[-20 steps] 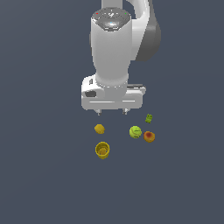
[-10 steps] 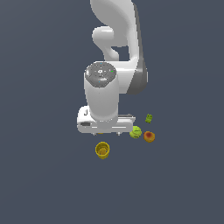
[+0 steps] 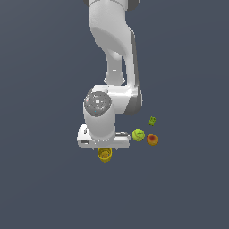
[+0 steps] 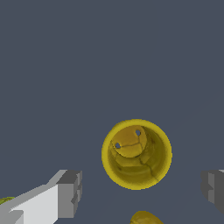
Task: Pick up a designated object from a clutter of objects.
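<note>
My gripper (image 4: 139,192) hangs spread wide and holding nothing, one finger (image 4: 70,192) low on one side of the wrist view and the other just showing at the opposite edge, with the yellow cup (image 4: 136,154) lying between and a little beyond them. The cup stands mouth up, so I look straight down into it and can see its floor. In the exterior view the same cup (image 3: 104,154) sits just below centre frame, its upper rim tucked under my hand's pale body, with the fingertips just showing below it on either side of the cup. I judge I am placed over it this way so the fingers can drop either side of the wall and close across it. The wide spread leaves room for the rim, which looks broader than the fruits. The lime-green ball (image 3: 138,134), the red-orange fruit (image 3: 152,140) and the tiny green block (image 3: 152,120) lie off to the exterior view's right, apart from the cup and out of the closing line. A yellow rounded thing (image 4: 146,218) shows at the bottom edge of the wrist view, near the cup; probably the lemon-like ball, and the one neighbour a finger might nudge. The cup is not yet grasped or lifted.
</note>
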Controlling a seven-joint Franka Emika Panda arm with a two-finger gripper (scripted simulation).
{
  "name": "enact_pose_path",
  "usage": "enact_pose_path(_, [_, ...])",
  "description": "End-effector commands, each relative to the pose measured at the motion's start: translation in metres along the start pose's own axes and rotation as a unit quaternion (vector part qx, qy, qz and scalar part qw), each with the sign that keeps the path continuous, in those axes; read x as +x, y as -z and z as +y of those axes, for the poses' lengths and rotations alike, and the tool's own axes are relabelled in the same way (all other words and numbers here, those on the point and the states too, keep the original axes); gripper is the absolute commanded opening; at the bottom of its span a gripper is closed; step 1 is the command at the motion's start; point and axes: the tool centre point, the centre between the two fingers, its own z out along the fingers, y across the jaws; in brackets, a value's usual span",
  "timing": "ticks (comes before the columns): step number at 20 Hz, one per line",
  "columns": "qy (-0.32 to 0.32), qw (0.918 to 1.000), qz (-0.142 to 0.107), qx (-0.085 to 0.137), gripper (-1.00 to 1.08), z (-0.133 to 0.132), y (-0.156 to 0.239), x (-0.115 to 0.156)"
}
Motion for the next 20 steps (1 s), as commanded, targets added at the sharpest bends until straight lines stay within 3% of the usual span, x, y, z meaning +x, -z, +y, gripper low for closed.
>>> enact_pose_path(1, [-0.001,1.0000,0.002,-0.001,1.00,0.003,-0.009,0.003])
enact_pose_path(10, [-0.002,1.0000,0.001,-0.001,1.00,0.004,-0.019,0.003])
enact_pose_path(20, [-0.002,1.0000,0.002,-0.001,1.00,0.004,-0.063,0.003])
